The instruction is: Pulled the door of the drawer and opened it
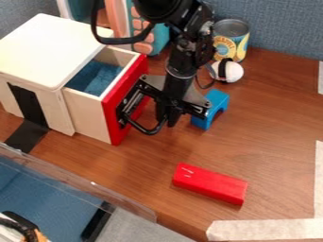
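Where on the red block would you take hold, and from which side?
Probably mid-length, coming straight down from above and closing across its narrow width: the red block lies flat on the tabletop, clearly longer than wide, with nothing against its long sides.

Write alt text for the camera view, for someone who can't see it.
A black robot gripper hangs at the black handle of an open, red-fronted drawer in a small white cabinet. On the wooden table are a blue arch block, a red block, a round white object and a can.
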### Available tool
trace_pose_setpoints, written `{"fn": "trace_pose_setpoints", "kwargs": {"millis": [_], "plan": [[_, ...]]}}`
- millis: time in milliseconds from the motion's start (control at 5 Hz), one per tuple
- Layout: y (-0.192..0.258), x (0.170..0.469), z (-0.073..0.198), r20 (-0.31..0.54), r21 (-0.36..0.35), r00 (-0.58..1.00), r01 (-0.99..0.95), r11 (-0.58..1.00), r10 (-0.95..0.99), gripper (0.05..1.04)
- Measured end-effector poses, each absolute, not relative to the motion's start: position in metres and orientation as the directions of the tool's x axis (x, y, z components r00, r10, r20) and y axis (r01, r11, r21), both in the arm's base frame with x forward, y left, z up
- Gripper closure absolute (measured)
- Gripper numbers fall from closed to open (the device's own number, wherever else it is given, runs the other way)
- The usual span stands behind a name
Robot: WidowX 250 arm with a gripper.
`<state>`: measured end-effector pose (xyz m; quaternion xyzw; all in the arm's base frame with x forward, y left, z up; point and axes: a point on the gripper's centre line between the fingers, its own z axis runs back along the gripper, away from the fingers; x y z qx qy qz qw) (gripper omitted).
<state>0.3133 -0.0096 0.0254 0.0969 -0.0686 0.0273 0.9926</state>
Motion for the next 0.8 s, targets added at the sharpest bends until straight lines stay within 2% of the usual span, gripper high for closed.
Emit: {"fn": "trace_pose_setpoints", "kwargs": {"millis": [800], "plan": [[-0.037, 0.316, 0.025, 0.171, 0.246, 0.979, -0.154, 0.957, 0.114, 0.933]]}}
